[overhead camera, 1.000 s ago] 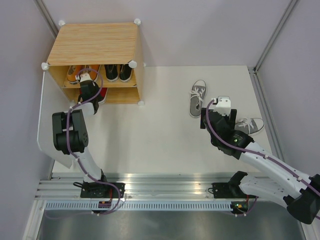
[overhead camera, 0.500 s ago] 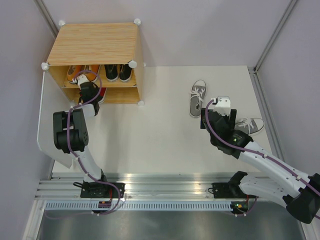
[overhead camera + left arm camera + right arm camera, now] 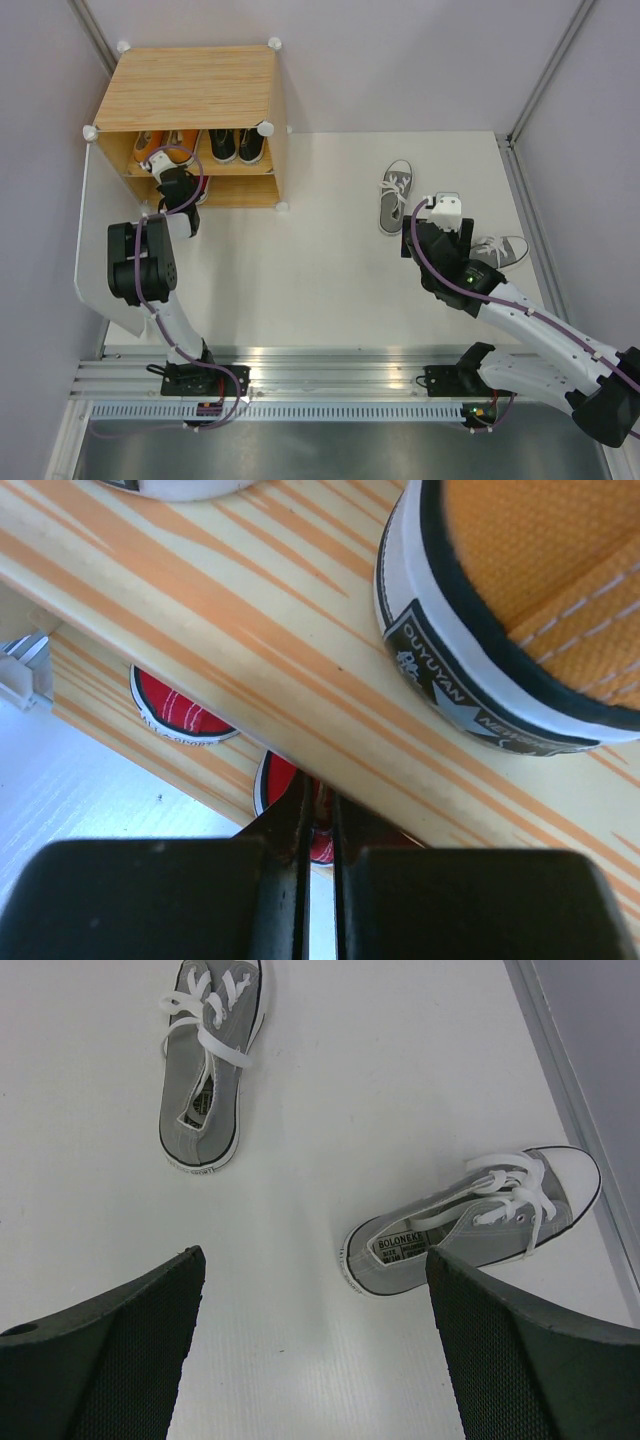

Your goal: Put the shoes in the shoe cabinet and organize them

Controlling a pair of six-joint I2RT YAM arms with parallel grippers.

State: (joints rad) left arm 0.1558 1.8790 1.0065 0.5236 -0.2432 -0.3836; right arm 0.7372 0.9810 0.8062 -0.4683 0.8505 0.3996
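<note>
Shoe cabinet [image 3: 190, 88] holds orange shoes [image 3: 165, 147] and black shoes [image 3: 236, 145] on its shelf [image 3: 250, 630], red shoes [image 3: 180, 708] beneath. Left gripper [image 3: 318, 815], pinched closed on a red shoe, at the cabinet's lower opening. Right gripper [image 3: 312, 1260] gapes wide, empty, over two grey shoes [image 3: 205, 1060] right of the cabinet

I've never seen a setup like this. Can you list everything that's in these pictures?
shoe cabinet: one, light wood, table's far left corner.
orange shoes: two, orange, upper shelf, left.
black shoes: two, black, upper shelf, right.
red shoes: two, red, lower shelf.
grey shoes: two, grey, on the table, right side.
table: one, white.
left tool: one, black, shut, at the cabinet's front.
right tool: one, black, open, above the grey shoes.
</note>
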